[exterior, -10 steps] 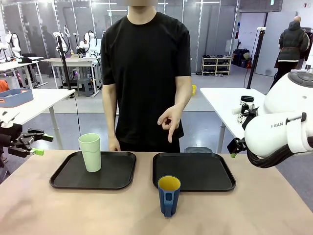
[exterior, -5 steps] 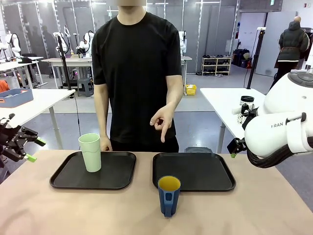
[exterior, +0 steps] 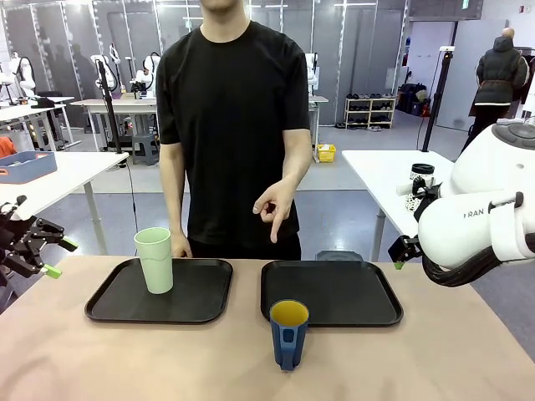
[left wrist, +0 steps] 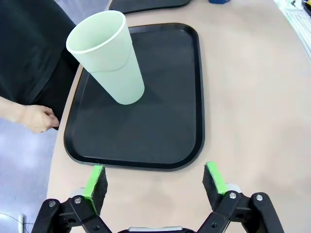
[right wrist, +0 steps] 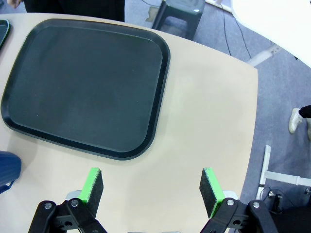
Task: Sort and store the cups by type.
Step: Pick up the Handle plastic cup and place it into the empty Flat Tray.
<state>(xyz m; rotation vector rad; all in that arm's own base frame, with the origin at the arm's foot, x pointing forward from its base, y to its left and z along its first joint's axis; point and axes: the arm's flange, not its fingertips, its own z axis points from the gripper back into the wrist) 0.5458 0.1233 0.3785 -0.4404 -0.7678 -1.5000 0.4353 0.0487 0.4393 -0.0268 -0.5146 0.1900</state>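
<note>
A tall pale green cup (exterior: 155,260) stands upright on the left black tray (exterior: 201,296). In the left wrist view this cup (left wrist: 109,58) is at the tray's (left wrist: 165,121) far end. My left gripper (left wrist: 154,178) hangs open above the table edge before that tray, at the far left of the front view (exterior: 57,257). The dark blue cup (exterior: 288,334) with a yellow inside stands on the bare table just in front of the right tray (exterior: 334,292). My right gripper (right wrist: 150,187) is open and holds nothing, above the table near that tray's (right wrist: 82,82) corner. The blue cup's edge (right wrist: 7,167) shows at its left.
The person stands at the far side, one hand (exterior: 274,209) pointing down over the gap between the trays, the other hand (left wrist: 34,119) at the table edge by the left tray. A stool (right wrist: 177,14) and a white side table (exterior: 384,171) lie beyond the right end.
My left gripper has drawn back a little to the left and tilted. The person has shifted to picture left, the pointing hand with them. Both cups have stayed put.
</note>
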